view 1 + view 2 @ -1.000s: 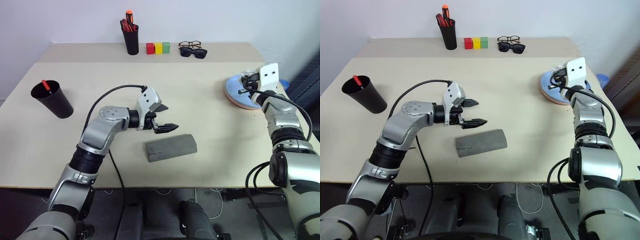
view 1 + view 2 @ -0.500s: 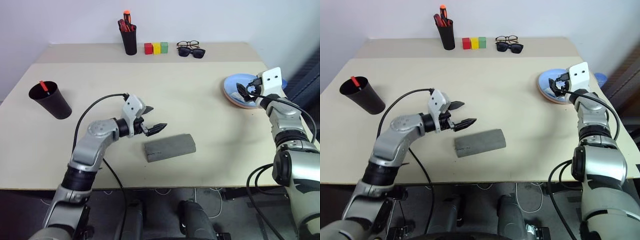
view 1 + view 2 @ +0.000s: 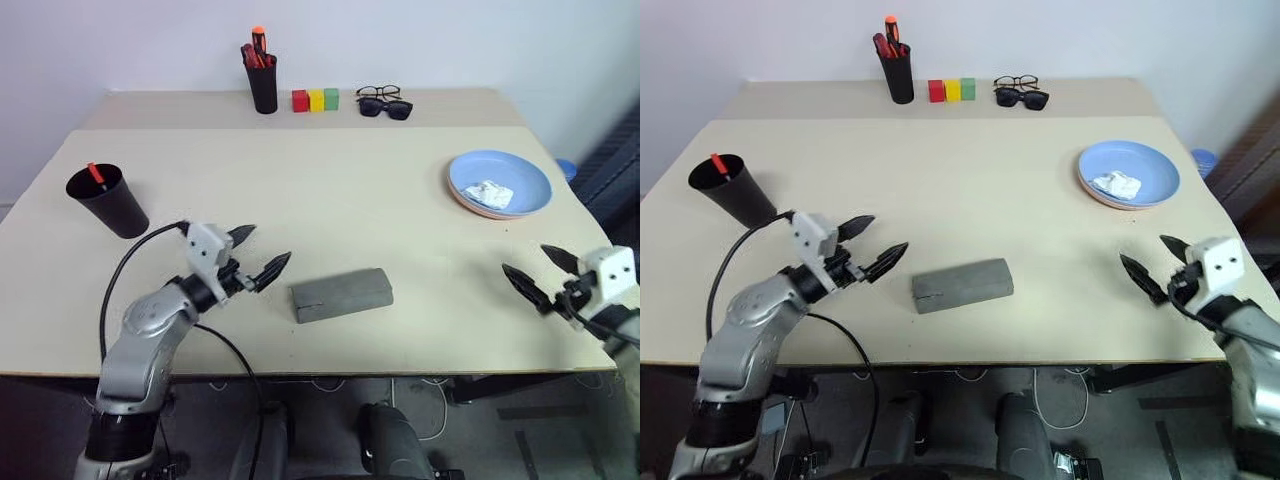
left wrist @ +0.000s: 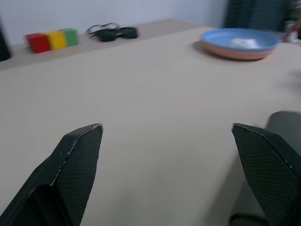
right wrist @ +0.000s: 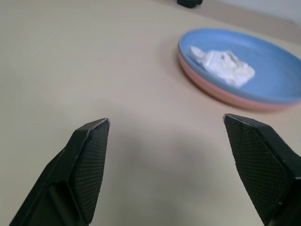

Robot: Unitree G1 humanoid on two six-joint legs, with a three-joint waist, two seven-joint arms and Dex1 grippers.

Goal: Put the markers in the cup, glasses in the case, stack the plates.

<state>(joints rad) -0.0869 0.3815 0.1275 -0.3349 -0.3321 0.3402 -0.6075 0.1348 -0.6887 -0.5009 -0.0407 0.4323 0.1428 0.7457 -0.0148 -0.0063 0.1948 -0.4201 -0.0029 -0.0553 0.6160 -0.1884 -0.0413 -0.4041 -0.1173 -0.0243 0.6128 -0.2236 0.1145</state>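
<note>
From my head, looking down on the desk, my left fingers stand spread wide with nothing between them, just beside the closed grey case that lies near the front edge. My right fingers are also spread wide and hold nothing, near the desk's front right corner, well apart from the plates. The blue plate sits on the pink one at the right side, with a crumpled white scrap lying in it. The black cup stands at the left with a red-capped marker poking out. At the back edge are a black pen holder, three coloured blocks and two pairs of glasses, possibly touching, though I cannot be sure.

My left wrist looks between both fingertips across bare desk toward the plates; a dark rounded shape sits by one tip, probably the case.

My right wrist shows the stacked plates ahead of my tips, apart from them.
</note>
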